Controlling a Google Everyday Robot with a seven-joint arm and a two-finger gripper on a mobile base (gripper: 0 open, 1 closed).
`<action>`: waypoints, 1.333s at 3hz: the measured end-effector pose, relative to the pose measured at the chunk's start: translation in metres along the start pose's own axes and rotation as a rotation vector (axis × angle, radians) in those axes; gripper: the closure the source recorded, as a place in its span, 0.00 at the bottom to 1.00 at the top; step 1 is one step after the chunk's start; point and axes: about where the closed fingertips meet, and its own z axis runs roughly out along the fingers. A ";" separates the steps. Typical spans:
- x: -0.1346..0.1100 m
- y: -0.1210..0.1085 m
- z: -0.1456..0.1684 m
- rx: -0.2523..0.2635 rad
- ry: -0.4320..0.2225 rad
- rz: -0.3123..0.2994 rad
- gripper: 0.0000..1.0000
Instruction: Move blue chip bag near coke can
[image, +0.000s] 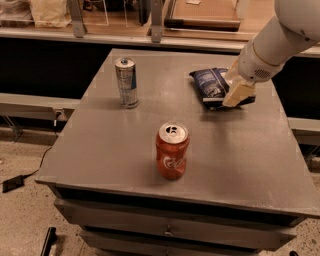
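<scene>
The blue chip bag lies flat at the table's far right, dark navy with white print. The coke can stands upright near the middle front of the table, red with white script and a silver top. My gripper hangs from the white arm coming in from the upper right. It is low over the table at the bag's right edge and overlaps that edge. The bag is about two can heights away from the coke can, behind it and to the right.
A taller slim silver-and-blue can stands upright at the far left of the grey table. A wooden counter with metal posts runs behind the table. The floor lies below to the left.
</scene>
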 end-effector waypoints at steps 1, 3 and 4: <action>0.006 0.005 0.015 -0.053 -0.011 -0.003 0.14; 0.010 0.010 0.028 -0.090 -0.018 -0.001 0.26; 0.010 0.010 0.030 -0.093 -0.018 -0.002 0.49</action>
